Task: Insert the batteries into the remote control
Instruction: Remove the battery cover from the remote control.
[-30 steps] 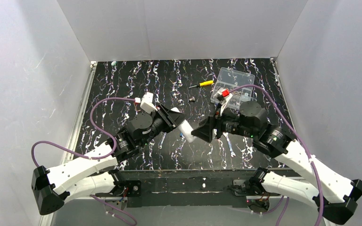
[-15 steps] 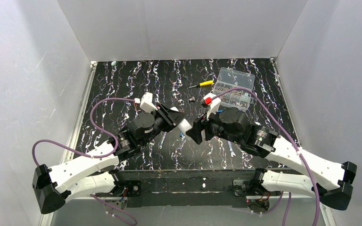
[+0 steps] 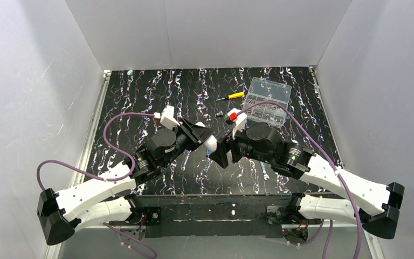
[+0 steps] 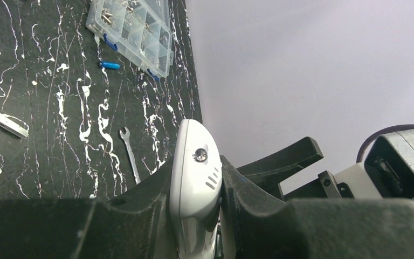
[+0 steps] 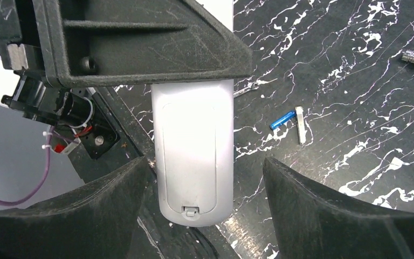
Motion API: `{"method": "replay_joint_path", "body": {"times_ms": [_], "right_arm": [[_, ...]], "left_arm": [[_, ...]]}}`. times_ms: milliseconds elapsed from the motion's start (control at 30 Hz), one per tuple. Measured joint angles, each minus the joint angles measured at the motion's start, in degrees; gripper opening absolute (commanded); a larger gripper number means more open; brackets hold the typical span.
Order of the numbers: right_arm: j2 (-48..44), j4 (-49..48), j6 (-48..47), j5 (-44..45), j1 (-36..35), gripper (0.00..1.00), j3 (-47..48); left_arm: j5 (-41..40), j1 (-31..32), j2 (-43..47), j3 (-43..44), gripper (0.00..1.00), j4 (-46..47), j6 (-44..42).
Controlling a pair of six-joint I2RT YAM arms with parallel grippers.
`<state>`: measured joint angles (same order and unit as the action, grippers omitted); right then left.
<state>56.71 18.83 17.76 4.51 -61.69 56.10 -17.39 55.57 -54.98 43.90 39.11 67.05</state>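
Right wrist view: left gripper (image 4: 197,208) pinches remote control (image 5: 193,94), back cover (image 5: 194,156) on; right gripper (image 5: 206,162) spread wide astride its end, so prob. cover-off step; next needs catching latch (image 5: 190,211) at 6 o'clock.

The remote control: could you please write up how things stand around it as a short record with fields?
Remote control: held off the table, back cover on
Left gripper: shut on the remote control
Right gripper: open, one finger on either side of the remote's free end
Batteries: one beside a small white strip; another near the clear box; both lying on the table
Wrench: on the table
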Motion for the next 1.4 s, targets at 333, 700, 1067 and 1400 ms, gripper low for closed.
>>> {"method": "replay_joint_path", "body": {"times_ms": [333, 700, 1067, 1400], "right_arm": [[0.02, 3.39, -2.29, -0.15, 0.02, 0.85, -0.02], [-1.42, 6.45, -5.81, -1.6, 1.77, 0.83, 0.0], [-2.54, 8.17, -7.45, -8.44, 4.63, 0.83, 0.0], [-8.98, 8.26, -14.62, -20.11, 4.7, 0.83, -0.46]], "left_arm": [[1.16, 0.0, 0.07, 0.0, 0.0, 1.36, 1.53], [2.49, 0.0, 1.77, -0.37, 0.0, 0.81, 3.04], [4.09, 0.0, 1.99, -0.72, 0.0, 0.83, 4.09], [4.37, -0.02, 5.92, -4.31, 0.0, -1.95, 2.75]]}}
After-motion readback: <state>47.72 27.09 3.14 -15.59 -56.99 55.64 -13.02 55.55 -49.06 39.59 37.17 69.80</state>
